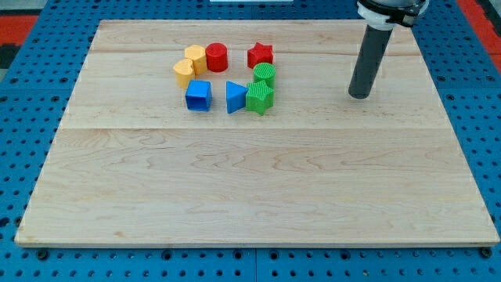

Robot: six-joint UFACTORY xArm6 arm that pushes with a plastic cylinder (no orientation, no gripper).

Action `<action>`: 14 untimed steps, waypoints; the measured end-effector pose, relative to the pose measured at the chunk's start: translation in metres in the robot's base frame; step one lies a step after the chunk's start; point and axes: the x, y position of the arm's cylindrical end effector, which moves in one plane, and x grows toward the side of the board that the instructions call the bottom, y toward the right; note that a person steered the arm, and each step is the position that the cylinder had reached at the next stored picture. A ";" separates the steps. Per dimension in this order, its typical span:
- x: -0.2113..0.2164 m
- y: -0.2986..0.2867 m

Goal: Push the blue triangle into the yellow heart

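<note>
The blue triangle [235,96] lies on the wooden board [258,188] in the upper middle, touching the green star [259,98] on its right. The yellow heart [184,73] lies up and to the left of it, next to a yellow hexagon [196,58]. The blue cube [199,95] sits between the triangle and the heart, just left of the triangle. My tip [360,95] is at the end of the dark rod, well to the right of the whole cluster, level with the blue triangle and apart from every block.
A red cylinder [217,57], a red star [261,55] and a green cylinder [264,75] make up the rest of the cluster. Blue pegboard [31,94] surrounds the board on all sides.
</note>
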 end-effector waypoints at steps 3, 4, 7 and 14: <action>0.029 -0.016; 0.042 -0.051; 0.055 -0.263; 0.039 -0.182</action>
